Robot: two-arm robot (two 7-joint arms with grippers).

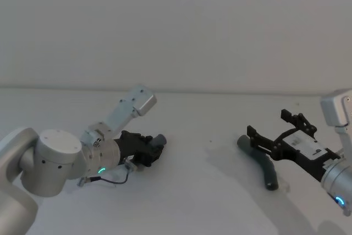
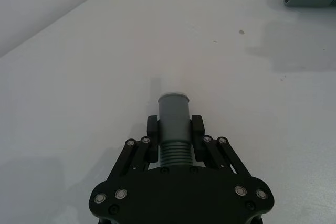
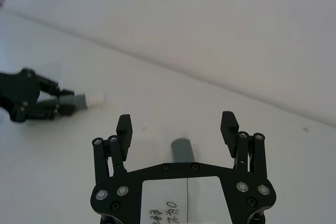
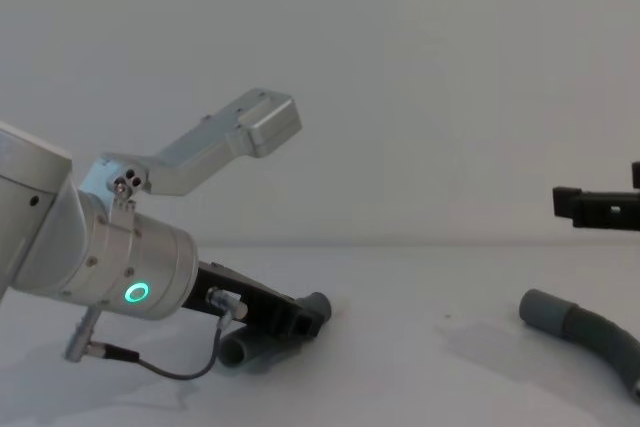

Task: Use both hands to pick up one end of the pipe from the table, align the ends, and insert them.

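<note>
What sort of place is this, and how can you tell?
Probably a robot lab bench: a plain white table, a bare wall, the left gripper holding one hose piece, and the right gripper open above the other hose piece.

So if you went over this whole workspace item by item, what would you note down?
Surface: white table, plain and flat.
Job's things: two grey ribbed pieces. The left pipe piece is gripped, its grey tip pointing forward. The right pipe piece lies on the table.
Clutter: nothing seen.
Grippers: the left gripper is low by the table, fingers shut on the left pipe piece. The right gripper hovers above the right pipe piece with fingers open, not touching it.
Cables: a thin dark cable loops under the left wrist.
Surroundings: plain pale wall.
</note>
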